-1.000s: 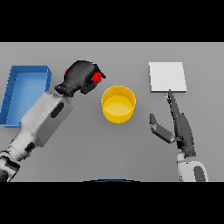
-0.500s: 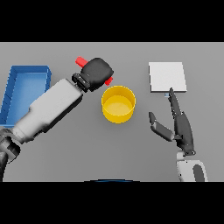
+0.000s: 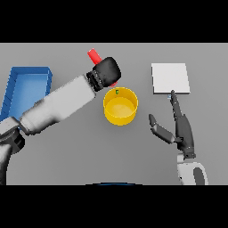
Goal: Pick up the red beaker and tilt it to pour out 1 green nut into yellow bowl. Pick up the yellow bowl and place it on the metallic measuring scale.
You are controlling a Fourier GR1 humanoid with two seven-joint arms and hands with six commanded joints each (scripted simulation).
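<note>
Since half a second ago my left hand (image 3: 106, 71) has carried the beaker (image 3: 93, 55) further toward the bowl (image 3: 119, 106) and tipped it more steeply; the red base now points up and away from me, the mouth hidden behind my hand just over the bowl's far rim. My fingers are curled round the beaker, gripping it. A small green speck, which I judge to be the nut (image 3: 117, 92), shows at the inner far wall of the bowl, so the pour looks done or all but done. My right hand (image 3: 181, 129) hovers above the table right of the bowl, fingers straight, relaxed, holding nothing, their tips near the scale (image 3: 170, 78). Next I judge: right the beaker before a second nut drops, set it aside, then grasp the bowl. The bowl is yellow, round, upright, standing between beaker and scale, apart from the scale.
</note>
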